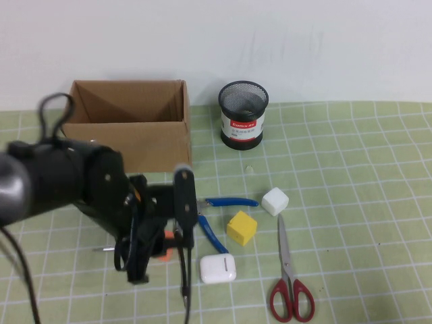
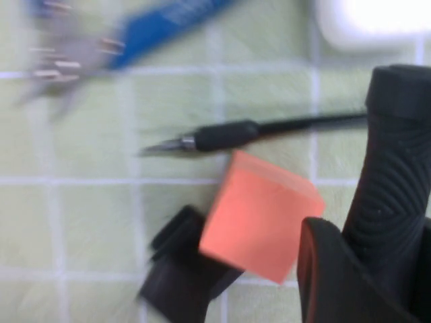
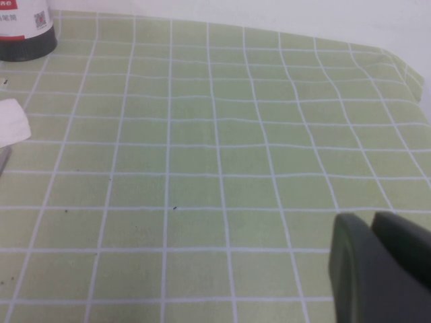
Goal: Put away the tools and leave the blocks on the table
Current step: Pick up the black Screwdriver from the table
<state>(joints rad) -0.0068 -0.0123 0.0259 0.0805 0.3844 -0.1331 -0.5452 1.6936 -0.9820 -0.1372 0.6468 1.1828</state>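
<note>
Your left gripper: holding something black over orange block | thin screwdriver lies beside it, tip toward pliers | right gripper: can't tell.

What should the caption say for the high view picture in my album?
Left gripper hovers low by the pliers; right gripper unseen.

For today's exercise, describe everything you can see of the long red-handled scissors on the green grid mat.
The long red-handled scissors lie flat on the light green grid mat, blades shut and pointing away from the robot, two red loop handles nearest it. The blades look like grey metal, the handles plastic. They sit right of the white rounded case, with the white cube beyond the tips; nothing touches them. The left gripper works over other items further left; the right gripper shows only in its wrist view, over bare mat.
</note>
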